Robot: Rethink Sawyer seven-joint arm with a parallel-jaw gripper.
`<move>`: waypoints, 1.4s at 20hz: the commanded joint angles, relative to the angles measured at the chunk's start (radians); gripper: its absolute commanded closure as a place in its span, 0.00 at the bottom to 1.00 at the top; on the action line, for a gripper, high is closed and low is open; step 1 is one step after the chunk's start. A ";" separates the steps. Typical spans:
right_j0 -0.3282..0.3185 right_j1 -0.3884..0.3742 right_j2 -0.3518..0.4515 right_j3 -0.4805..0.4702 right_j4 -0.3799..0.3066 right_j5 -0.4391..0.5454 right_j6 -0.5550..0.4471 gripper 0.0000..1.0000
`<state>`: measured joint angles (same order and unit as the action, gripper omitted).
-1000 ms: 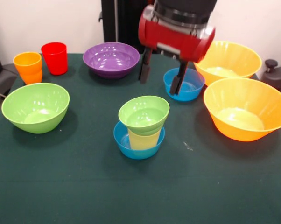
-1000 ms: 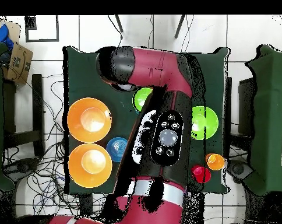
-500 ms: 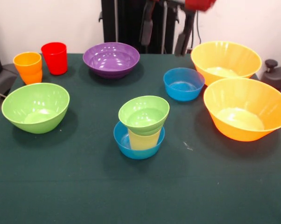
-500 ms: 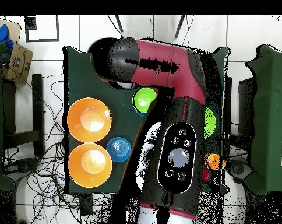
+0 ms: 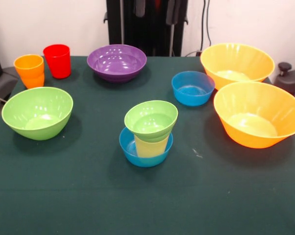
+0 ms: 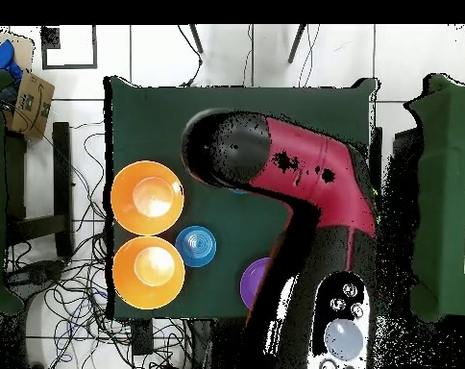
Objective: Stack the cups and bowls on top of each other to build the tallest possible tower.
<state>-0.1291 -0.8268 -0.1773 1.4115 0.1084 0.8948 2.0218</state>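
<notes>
The gripper [image 5: 155, 7] shows only its tips at the top edge; the fingers are open. The small green bowl [image 5: 151, 120] sits tilted on the yellow cup [image 5: 151, 146] inside a blue bowl [image 5: 145, 147], mid-desk.

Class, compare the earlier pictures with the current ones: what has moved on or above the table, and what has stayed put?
Only the gripper moved: it rose from over the tower to the top edge, holding nothing. In the overhead view the arm swung across the table. The tower and the other bowls and cups stayed put.
</notes>
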 commanded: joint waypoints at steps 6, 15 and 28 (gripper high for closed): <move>-0.014 -0.178 0.085 0.453 -0.025 -0.151 -0.088 0.00; -0.041 -0.100 0.099 0.608 -0.131 -0.435 -0.036 0.00; -0.061 -0.060 0.128 0.641 -0.183 -0.590 0.011 0.00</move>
<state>-0.1790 -0.9522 -0.1566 1.9692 0.0102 0.3767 2.0218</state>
